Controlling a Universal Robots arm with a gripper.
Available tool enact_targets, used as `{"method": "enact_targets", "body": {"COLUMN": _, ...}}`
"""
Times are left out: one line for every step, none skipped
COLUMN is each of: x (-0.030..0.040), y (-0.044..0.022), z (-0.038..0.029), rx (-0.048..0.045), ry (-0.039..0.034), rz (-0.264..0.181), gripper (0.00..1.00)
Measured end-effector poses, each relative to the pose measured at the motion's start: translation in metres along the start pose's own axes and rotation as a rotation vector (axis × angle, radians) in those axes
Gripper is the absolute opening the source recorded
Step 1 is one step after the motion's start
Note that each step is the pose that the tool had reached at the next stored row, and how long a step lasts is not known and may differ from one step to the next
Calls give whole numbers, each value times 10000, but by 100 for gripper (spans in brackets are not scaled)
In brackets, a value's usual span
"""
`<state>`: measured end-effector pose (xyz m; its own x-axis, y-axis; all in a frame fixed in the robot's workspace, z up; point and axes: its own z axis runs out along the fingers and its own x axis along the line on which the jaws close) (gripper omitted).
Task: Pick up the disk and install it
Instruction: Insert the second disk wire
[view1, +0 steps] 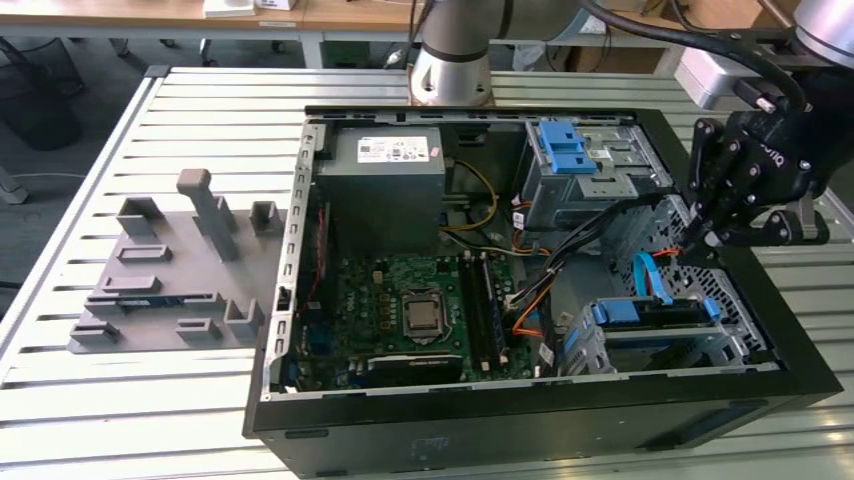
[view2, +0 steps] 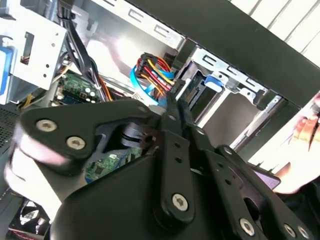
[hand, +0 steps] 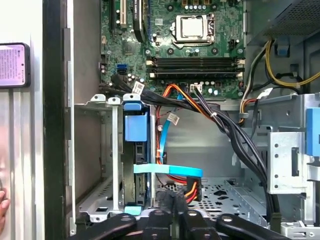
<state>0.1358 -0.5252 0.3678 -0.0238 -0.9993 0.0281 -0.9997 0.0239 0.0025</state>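
Observation:
The disk (view1: 650, 313) stands on edge in the drive bay at the case's front corner, on the exterior view's right. Its blue carrier frame shows along the upper edge. In the first wrist view the disk (hand: 134, 170) sits between the bay's metal walls, with a blue tab at one end. My gripper (view1: 705, 240) hangs just above and beside that bay, apart from the disk. Both wrist views show its black fingers (view2: 170, 112) pressed together with nothing between them, the gripper (hand: 172, 199) tip close to a flat blue data cable (hand: 167, 170).
The open black computer case (view1: 534, 415) lies on a slatted metal table. Inside are a motherboard (view1: 414, 310), a grey power supply box (view1: 380, 190), a grey cage with a blue latch (view1: 581, 165) and cable bundles. A grey fixture (view1: 174, 270) stands beside it. A hand (view2: 305, 165) is near the case's edge.

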Motion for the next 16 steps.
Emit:
{"method": "enact_targets", "body": {"x": -2, "y": 0, "z": 6, "rx": 1, "ry": 49, "rz": -1, "gripper": 17}}
{"method": "enact_targets", "body": {"x": -5, "y": -1, "z": 16, "rx": 2, "ry": 74, "rz": -1, "gripper": 24}}
{"method": "enact_targets", "body": {"x": -12, "y": -3, "z": 25, "rx": 2, "ry": 90, "rz": -1, "gripper": 24}}
{"method": "enact_targets", "body": {"x": -21, "y": -6, "z": 35, "rx": 2, "ry": 92, "rz": -2, "gripper": 24}}
{"method": "enact_targets", "body": {"x": -26, "y": -6, "z": 46, "rx": 2, "ry": 91, "rz": -1, "gripper": 24}}
{"method": "enact_targets", "body": {"x": -31, "y": -9, "z": 55, "rx": 2, "ry": 90, "rz": -1, "gripper": 24}}
{"method": "enact_targets", "body": {"x": -34, "y": -10, "z": 64, "rx": 2, "ry": 90, "rz": -1, "gripper": 24}}
{"method": "enact_targets", "body": {"x": -35, "y": -10, "z": 71, "rx": 2, "ry": 100, "rz": 0, "gripper": 24}}
{"method": "enact_targets", "body": {"x": -36, "y": -10, "z": 81, "rx": 3, "ry": 115, "rz": 1, "gripper": 24}}
{"method": "enact_targets", "body": {"x": -36, "y": -11, "z": 93, "rx": 3, "ry": 129, "rz": 1, "gripper": 24}}
{"method": "enact_targets", "body": {"x": -37, "y": -11, "z": 104, "rx": 4, "ry": 154, "rz": 1, "gripper": 24}}
{"method": "enact_targets", "body": {"x": -37, "y": -11, "z": 114, "rx": 4, "ry": 191, "rz": 1, "gripper": 24}}
{"method": "enact_targets", "body": {"x": -38, "y": -12, "z": 125, "rx": 5, "ry": 231, "rz": 3, "gripper": 24}}
{"method": "enact_targets", "body": {"x": -38, "y": -12, "z": 132, "rx": 6, "ry": 251, "rz": 4, "gripper": 24}}
{"method": "enact_targets", "body": {"x": -38, "y": -12, "z": 134, "rx": 6, "ry": 257, "rz": 6, "gripper": 24}}
{"method": "enact_targets", "body": {"x": -38, "y": -13, "z": 133, "rx": 6, "ry": 259, "rz": 6, "gripper": 24}}
